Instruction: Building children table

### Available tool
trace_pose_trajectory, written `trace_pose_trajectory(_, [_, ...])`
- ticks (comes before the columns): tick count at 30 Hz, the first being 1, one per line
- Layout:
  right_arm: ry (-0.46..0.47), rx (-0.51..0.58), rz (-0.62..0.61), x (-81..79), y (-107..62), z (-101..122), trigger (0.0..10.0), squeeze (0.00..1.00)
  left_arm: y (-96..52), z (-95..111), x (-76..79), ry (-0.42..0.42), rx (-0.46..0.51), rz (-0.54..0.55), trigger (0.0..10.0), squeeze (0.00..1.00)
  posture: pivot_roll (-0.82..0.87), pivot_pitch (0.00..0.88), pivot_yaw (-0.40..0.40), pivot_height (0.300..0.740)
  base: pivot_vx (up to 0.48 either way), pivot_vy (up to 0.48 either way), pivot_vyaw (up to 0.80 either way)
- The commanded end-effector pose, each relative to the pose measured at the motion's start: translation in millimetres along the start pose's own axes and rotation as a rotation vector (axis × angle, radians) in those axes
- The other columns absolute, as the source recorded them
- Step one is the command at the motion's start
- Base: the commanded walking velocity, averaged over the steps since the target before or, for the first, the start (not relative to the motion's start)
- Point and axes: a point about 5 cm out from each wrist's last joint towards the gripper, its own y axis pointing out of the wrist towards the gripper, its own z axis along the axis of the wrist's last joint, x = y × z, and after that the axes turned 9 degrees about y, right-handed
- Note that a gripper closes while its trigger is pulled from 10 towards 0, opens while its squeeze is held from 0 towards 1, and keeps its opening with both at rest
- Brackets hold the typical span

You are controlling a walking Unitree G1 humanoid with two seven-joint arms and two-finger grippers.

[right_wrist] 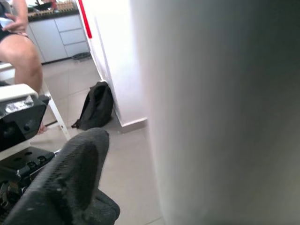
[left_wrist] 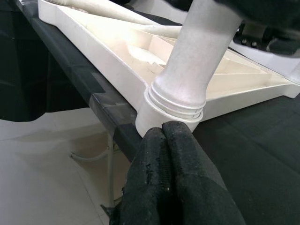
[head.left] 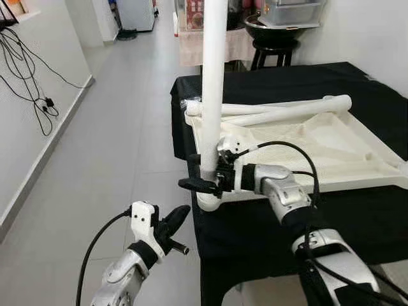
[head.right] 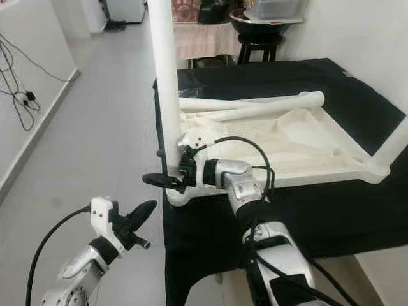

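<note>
The white table top (head.left: pixel 357 182) lies upside down on a black-draped table (head.left: pixel 357 223). A white leg (head.left: pixel 213 76) stands upright in the near left corner socket (left_wrist: pixel 154 117). My right gripper (head.left: pixel 197 172) is shut on that leg just above the socket. A second leg (head.right: pixel 392 150) stands in the near right corner. Two loose legs (head.left: pixel 287 108) lie across the far side of the top. My left gripper (head.left: pixel 178 220) hovers below and left of the socket, off the table edge, with its fingertips (left_wrist: pixel 164 133) pressed together and holding nothing.
Tiled floor (head.left: pixel 121 127) stretches to the left of the table, with cables (head.left: pixel 32 83) hanging on the left wall. A black stool with a dark bowl (head.left: pixel 274 32) stands behind the table. A seated person (right_wrist: pixel 18 42) and a black backpack (right_wrist: pixel 96 105) are in the right wrist view.
</note>
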Motion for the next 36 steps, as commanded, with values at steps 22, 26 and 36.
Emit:
trace_pose_trajectory(22, [0.263, -0.005, -0.841, -40.8, -27.0, -123.2, 0.0, 0.00, -9.8, -3.2, -0.9, -0.001, -0.019, -0.003, 10.0, 0.00, -0.02, 0.000, -0.001, 0.740, 0.000, 0.000, 0.00])
trace_pose_trajectory(26, [0.250, -0.013, -0.872, -41.8, -20.6, -122.6, 0.0, 0.00, -9.1, -3.9, -1.1, -0.001, -0.023, -0.008, 10.0, 0.00, -0.01, 0.000, 0.001, 0.740, 0.000, 0.000, 0.00])
trace_pose_trajectory(36, [0.138, 0.058, -0.850, -7.0, 5.1, -65.2, 10.0, 1.00, -5.3, -3.6, 0.8, 0.024, -0.032, -0.022, 10.0, 0.00, -0.01, 0.000, 0.015, 0.740, 0.000, 0.000, 0.00])
